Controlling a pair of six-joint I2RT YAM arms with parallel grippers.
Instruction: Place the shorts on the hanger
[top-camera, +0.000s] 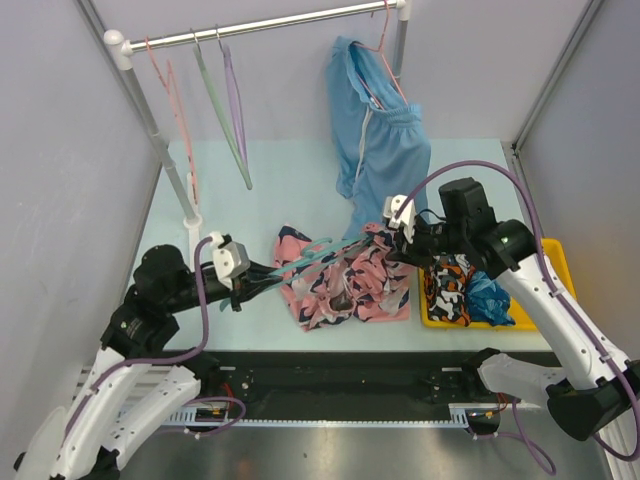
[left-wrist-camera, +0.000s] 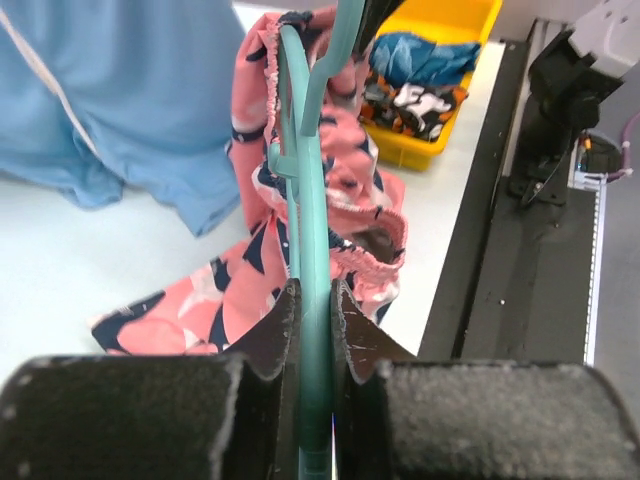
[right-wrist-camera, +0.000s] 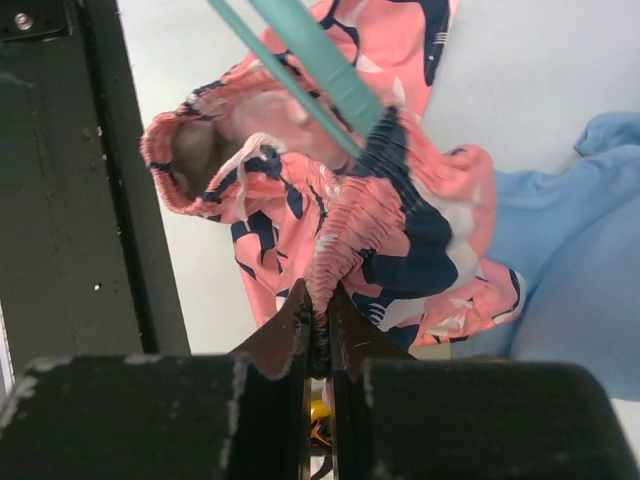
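Note:
The pink shorts (top-camera: 345, 285) with navy and white blotches lie bunched at the table's front middle. My left gripper (top-camera: 262, 272) is shut on the teal-green hanger (top-camera: 310, 258), whose far end pokes into the shorts' waistband. In the left wrist view the hanger (left-wrist-camera: 312, 230) runs straight up from between my fingers into the shorts (left-wrist-camera: 345, 190). My right gripper (top-camera: 388, 240) is shut on the elastic waistband and lifts it; the right wrist view shows the gathered band (right-wrist-camera: 350, 235) pinched between my fingers and the hanger arm (right-wrist-camera: 300, 60) entering the shorts above.
Plain light-blue shorts (top-camera: 375, 130) hang from a pink hanger on the rail (top-camera: 260, 28) at the back. Pink, pale green and purple hangers (top-camera: 215, 100) hang at the rail's left. A yellow bin (top-camera: 550, 262) with patterned clothes (top-camera: 455, 290) stands at the right.

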